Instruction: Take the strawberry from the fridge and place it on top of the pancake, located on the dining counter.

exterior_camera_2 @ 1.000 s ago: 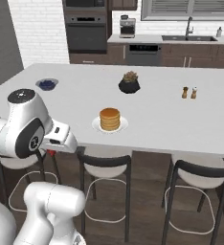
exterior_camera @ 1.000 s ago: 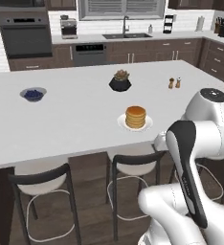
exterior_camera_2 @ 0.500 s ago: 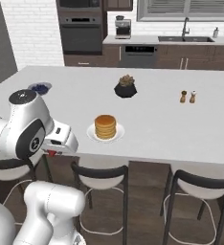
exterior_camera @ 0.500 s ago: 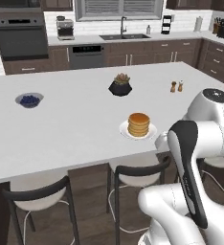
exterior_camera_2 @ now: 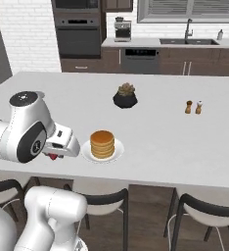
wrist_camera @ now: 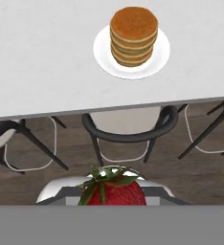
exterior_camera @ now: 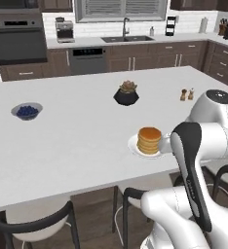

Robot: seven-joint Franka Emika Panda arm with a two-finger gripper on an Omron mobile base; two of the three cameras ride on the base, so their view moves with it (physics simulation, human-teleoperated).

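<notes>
The strawberry [wrist_camera: 111, 191] sits gripped in my hand [exterior_camera_2: 53, 156], held near the counter's [exterior_camera: 77, 141] near edge, above a dark stool [wrist_camera: 128, 129]. The pancake [wrist_camera: 133, 36] stack rests on its white plate [wrist_camera: 104, 57] close to that edge, just ahead of my hand. Farther back stand a dark potted plant [exterior_camera_2: 125, 96] and, far left, a bowl of blueberries [exterior_camera: 27, 111].

White arm folded low, fingers [exterior_camera_2: 53, 156] clamped on strawberry [wrist_camera: 112, 191]

This is a home kitchen. It has a wall oven [exterior_camera_2: 78, 34], a sink [exterior_camera: 127, 38] under a window [exterior_camera: 123, 8], brown cabinets [exterior_camera: 181, 57] and a big white counter [exterior_camera: 77, 136] with stools [exterior_camera_2: 209, 215].
</notes>
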